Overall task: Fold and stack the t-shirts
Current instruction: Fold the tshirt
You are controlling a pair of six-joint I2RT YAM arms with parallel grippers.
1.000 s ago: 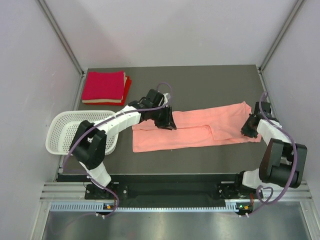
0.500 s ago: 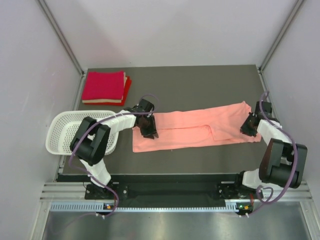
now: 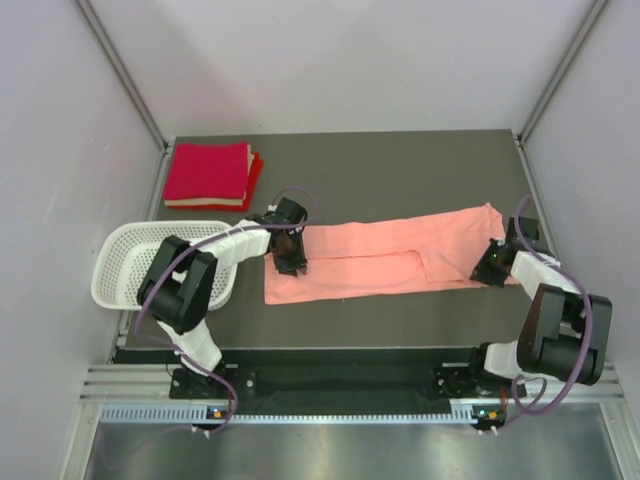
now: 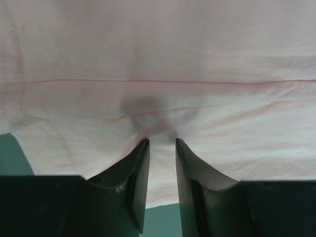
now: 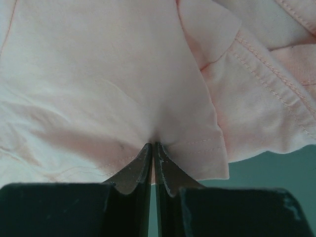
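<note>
Basket (image 3: 150,227), red stack (image 3: 207,172) near narrow left pincer (image 4: 162,142); right pincer (image 5: 153,144) tight on pink tee (image 3: 390,260).

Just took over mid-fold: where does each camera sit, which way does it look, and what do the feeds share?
Top external: above and behind the bases, looking down on the table; both arms show, left claw and right claw at opposite ends of the pink t-shirt.
Left wrist: looks along the left claw, fingers slightly apart, onto pink cloth.
Right wrist: looks along the right claw, pinched shut on the cloth's edge.
Shared: all three show the pink t-shirt.
</note>
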